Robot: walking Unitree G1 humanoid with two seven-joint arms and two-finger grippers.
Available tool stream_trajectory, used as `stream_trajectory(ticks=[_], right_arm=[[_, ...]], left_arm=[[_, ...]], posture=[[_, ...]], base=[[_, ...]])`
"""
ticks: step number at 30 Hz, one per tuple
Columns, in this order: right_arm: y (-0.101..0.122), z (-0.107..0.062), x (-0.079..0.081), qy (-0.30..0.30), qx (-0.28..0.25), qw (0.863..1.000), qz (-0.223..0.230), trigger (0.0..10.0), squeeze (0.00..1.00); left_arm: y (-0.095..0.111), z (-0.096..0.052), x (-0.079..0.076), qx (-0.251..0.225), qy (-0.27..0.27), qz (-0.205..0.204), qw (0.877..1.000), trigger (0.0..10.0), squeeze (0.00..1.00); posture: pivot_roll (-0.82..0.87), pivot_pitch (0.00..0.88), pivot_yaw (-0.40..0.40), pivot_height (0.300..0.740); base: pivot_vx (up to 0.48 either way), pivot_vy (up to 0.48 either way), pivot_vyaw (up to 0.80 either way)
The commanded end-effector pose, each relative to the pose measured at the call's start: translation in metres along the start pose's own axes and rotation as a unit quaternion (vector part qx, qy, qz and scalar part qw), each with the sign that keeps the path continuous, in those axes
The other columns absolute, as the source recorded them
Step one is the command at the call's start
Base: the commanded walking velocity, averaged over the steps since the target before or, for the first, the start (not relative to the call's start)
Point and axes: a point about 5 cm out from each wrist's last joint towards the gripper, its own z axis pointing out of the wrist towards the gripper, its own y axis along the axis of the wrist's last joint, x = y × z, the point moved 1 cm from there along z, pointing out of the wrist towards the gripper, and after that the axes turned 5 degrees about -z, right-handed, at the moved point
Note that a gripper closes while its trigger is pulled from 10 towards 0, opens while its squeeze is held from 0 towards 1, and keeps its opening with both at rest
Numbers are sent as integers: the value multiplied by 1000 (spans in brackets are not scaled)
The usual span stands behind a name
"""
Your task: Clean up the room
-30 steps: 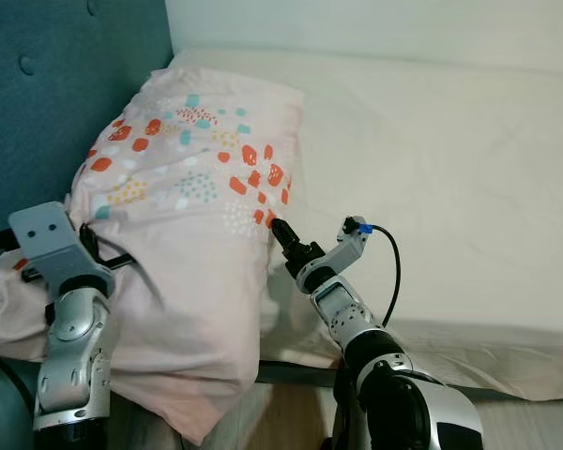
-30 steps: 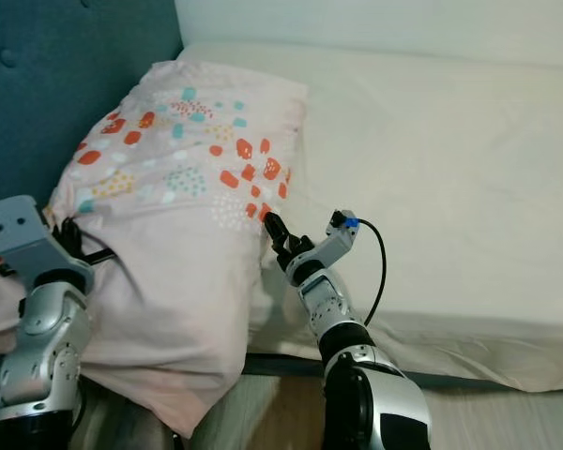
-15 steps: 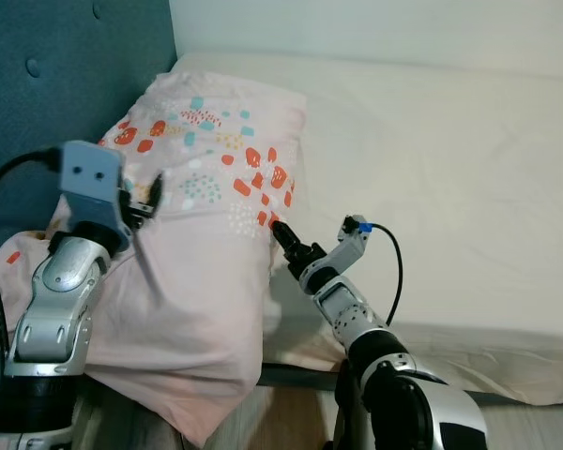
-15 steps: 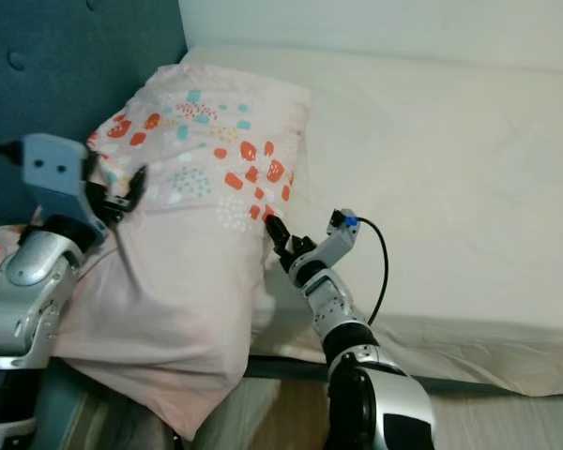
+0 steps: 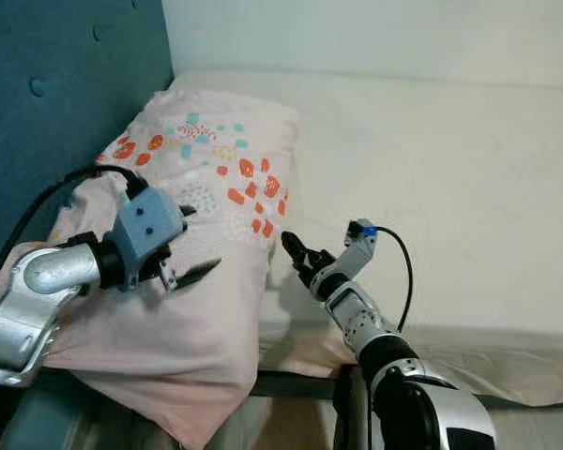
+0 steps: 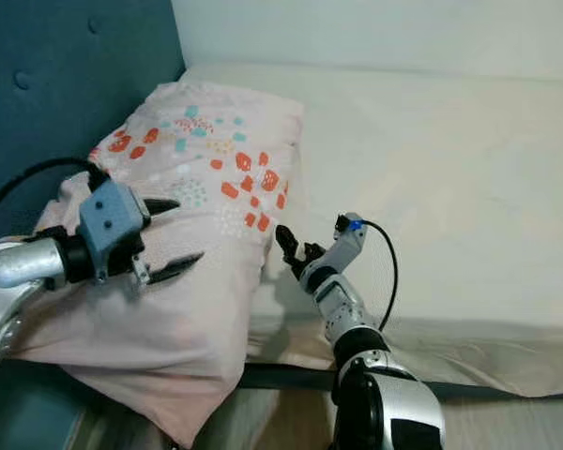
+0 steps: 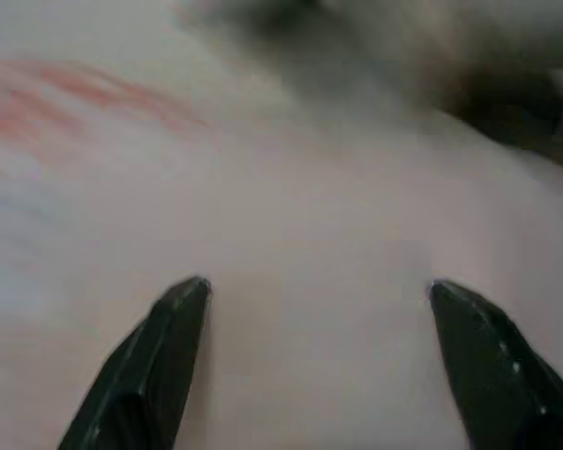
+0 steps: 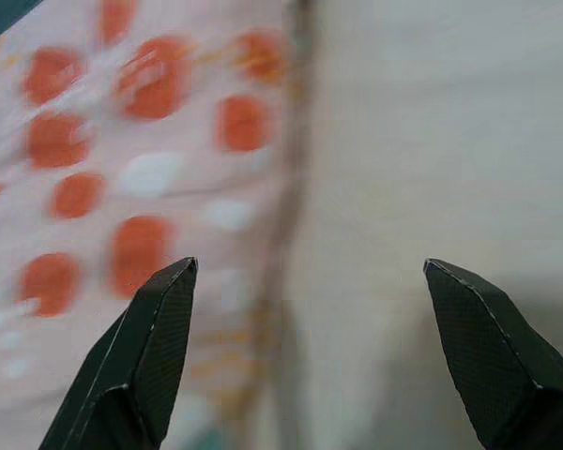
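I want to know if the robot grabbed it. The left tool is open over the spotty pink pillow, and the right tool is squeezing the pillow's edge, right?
Not quite. The right tool is open too, squeezing nothing; the right wrist view shows its fingers spread, facing the pillow edge and the mattress. The left tool is open over the pillow.

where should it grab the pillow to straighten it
Probably the pillow's mattress-side edge, coming from the mattress: the right gripper is open beside that seam. The left gripper is open over the flat, bulging top, which looks harder to pinch.

Pale pink pillow (image 5: 206, 187) with orange, teal and white spots; cream mattress (image 5: 450, 178); teal headboard (image 5: 56, 84).
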Motion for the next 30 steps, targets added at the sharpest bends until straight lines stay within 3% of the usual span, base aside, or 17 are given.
stream_trajectory(ticks=[1, 4, 5, 6, 7, 9, 11, 15, 17, 20, 22, 24, 25, 26, 27, 29, 30], right_arm=[[-1, -1, -2, -2, 2, 1000, -10, 10000, 0], [2, -4, -9, -13, 3, 1000, -19, 10000, 0], [2, -4, -9, -13, 3, 1000, -19, 10000, 0], [3, -6, -13, -18, 2, 1000, -25, 10000, 0], [3, -6, -13, -18, 2, 1000, -25, 10000, 0], [3, -8, -16, -20, 2, 999, -29, 10000, 0], [3, -9, -18, -22, 2, 999, -30, 10000, 0], [2, -12, -23, -29, 6, 999, -35, 10000, 0], [2, -13, -24, -29, 6, 999, -36, 10000, 0], [3, -13, -25, -33, 2, 999, -36, 10000, 0], [3, -13, -25, -33, 2, 999, -36, 10000, 0], [4, -13, -25, -34, 1, 999, -35, 10000, 0], [4, -14, -25, -34, 0, 999, -35, 10000, 0], [4, -14, -25, -34, 0, 999, -35, 10000, 0], [4, -14, -26, -35, -1, 999, -35, 10000, 0], [4, -14, -26, -36, -1, 999, -35, 10000, 0], [4, -15, -27, -37, -2, 999, -36, 10000, 0]], left_arm=[[0, 4, -14, 10, -58, 5, 998, 10000, 0], [-20, 12, -45, 65, -172, -4, 983, 10000, 0], [-20, 12, -45, 65, -172, -4, 983, 10000, 0], [-31, 16, -68, 92, -239, -16, 966, 10000, 0], [-31, 16, -68, 92, -239, -16, 966, 10000, 0], [-38, 17, -84, 105, -287, -29, 952, 10000, 0], [-41, 18, -89, 109, -300, -34, 947, 10000, 0], [-60, 18, -114, 160, -368, -27, 915, 10000, 0], [-66, 18, -116, 175, -372, -26, 911, 10000, 0], [-83, 33, -102, 209, -307, 9, 929, 10000, 0], [-83, 33, -102, 209, -307, 9, 929, 10000, 0], [-96, 51, -75, 243, -195, 67, 948, 10000, 0], [-101, 61, -54, 266, -120, 108, 950, 10000, 0], [-101, 61, -54, 266, -120, 108, 950, 10000, 0], [-95, 68, -40, 254, -71, 122, 957, 10000, 0], [-90, 72, -32, 242, -40, 129, 961, 10000, 0], [-80, 78, -19, 224, 2, 146, 964, 10000, 0]], posture=[[152, 75, -45, 445], [144, 61, -39, 445], [144, 61, -39, 445], [137, 59, -35, 445], [137, 59, -35, 445], [136, 58, -35, 445], [135, 54, -37, 445], [126, 50, -35, 445], [122, 53, -32, 445], [122, 53, -32, 445], [122, 53, -32, 445], [122, 53, -32, 445], [122, 53, -32, 445], [122, 53, -32, 445], [111, 60, -26, 445], [111, 60, -26, 445], [103, 64, -24, 445]], base=[[0, 0, 0], [0, 0, 0], [0, 0, 0], [0, 0, 0], [0, 0, 0], [0, 0, 0], [0, 0, 0], [0, 0, 0], [0, 0, 0], [0, 0, 0], [0, 0, 0], [0, 0, 0], [0, 0, 0], [0, 0, 0], [0, 0, 0], [0, 0, 0], [0, 0, 0]])
